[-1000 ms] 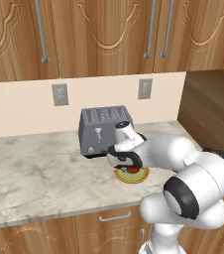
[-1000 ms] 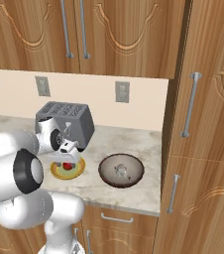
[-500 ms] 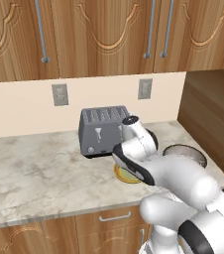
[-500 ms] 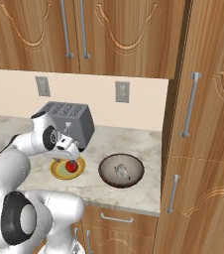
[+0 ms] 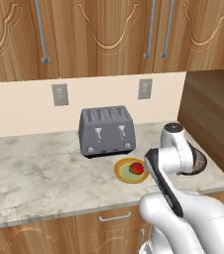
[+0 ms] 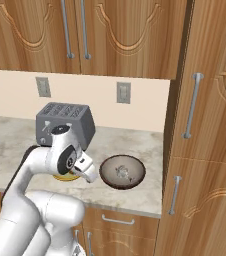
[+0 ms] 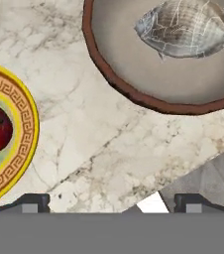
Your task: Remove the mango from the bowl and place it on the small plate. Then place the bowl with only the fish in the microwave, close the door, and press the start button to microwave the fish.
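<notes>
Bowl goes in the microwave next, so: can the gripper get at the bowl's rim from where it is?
Probably yes. The open gripper hangs above bare counter between the small plate and the bowl, nothing between.

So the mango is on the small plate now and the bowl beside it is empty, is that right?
Not quite: the bowl isn't empty, it holds the fish, as the hand view shows. The mango is indeed on the small plate.
</notes>
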